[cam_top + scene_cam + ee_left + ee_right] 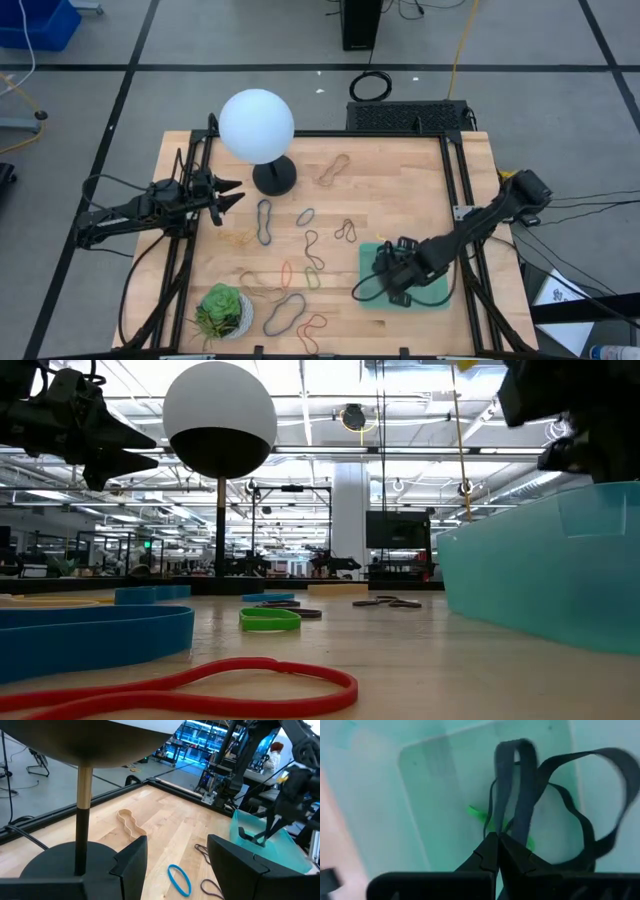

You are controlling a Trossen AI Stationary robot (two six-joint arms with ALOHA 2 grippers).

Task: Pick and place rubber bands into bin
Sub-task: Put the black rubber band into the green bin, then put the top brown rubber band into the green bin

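Black band pinched, right pincer (497, 842) over bin (420, 795)

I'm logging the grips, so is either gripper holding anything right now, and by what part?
The right gripper, shut over the bin, pinches a black rubber band at the bottom of its loop. The left gripper is open and empty.

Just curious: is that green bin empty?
No. The bin holds a green rubber band, and the shut right gripper dangles a black band inside.

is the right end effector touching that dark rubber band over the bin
Touching. The right wrist view shows the right end effector pinched shut on the dark rubber band above the bin.
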